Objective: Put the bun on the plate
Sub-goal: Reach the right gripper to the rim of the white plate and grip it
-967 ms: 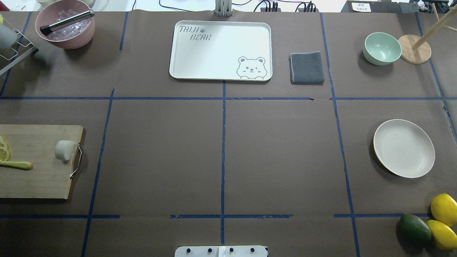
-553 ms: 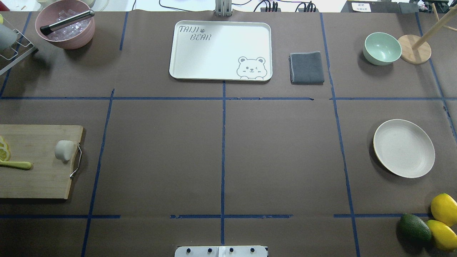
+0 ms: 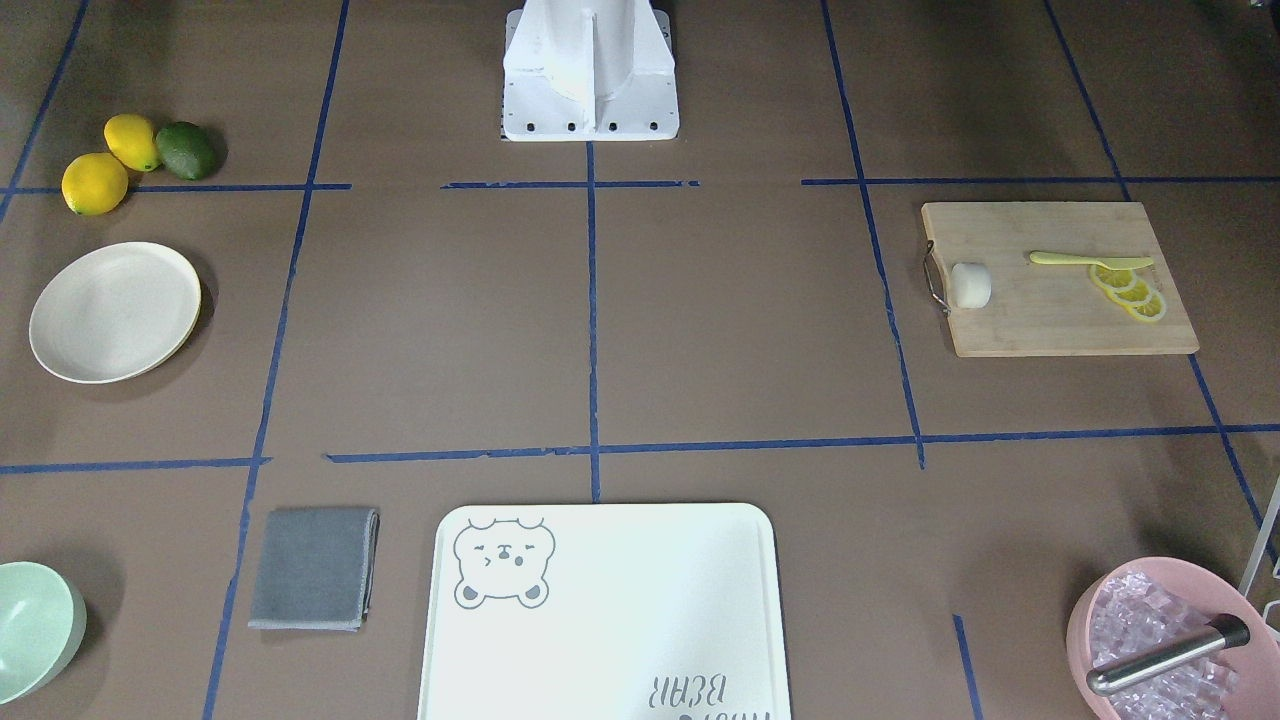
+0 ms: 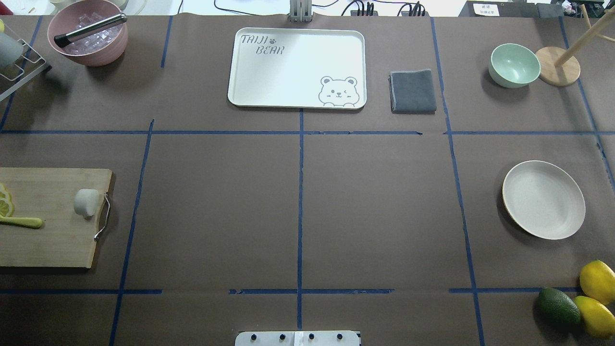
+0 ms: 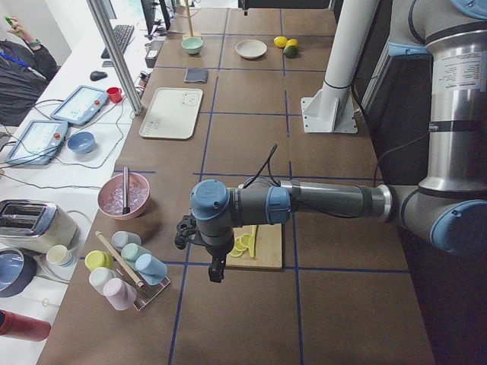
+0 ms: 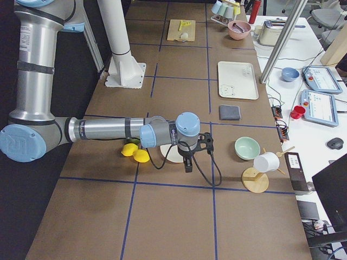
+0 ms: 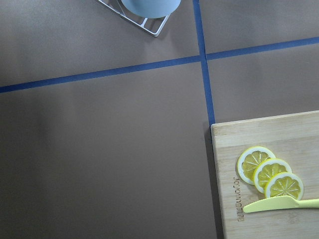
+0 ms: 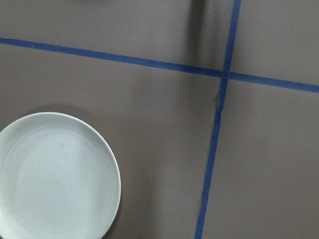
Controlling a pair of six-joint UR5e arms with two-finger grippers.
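Note:
The bun (image 4: pixel 86 203) is a small white cylinder on its side at the right end of a wooden cutting board (image 4: pixel 48 240), also seen from the front (image 3: pixel 970 285). The empty cream plate (image 4: pixel 544 199) sits far across the table on the right, and shows in the right wrist view (image 8: pixel 55 177). Only the side views show the grippers. The left gripper (image 5: pixel 217 271) hangs just past the board's far-left end, away from the bun. Beside the plate (image 6: pixel 172 155) hangs the right gripper (image 6: pixel 187 167). I cannot tell whether either is open or shut.
Lemon slices (image 7: pixel 269 174) and a yellow knife (image 4: pixel 21 222) lie on the board. At the back are a bear-print tray (image 4: pixel 269 91), grey cloth (image 4: pixel 413 91), mint bowl (image 4: pixel 514 65) and pink ice bowl (image 4: pixel 89 36). Lemons and an avocado (image 4: pixel 557 307) lie near the plate.

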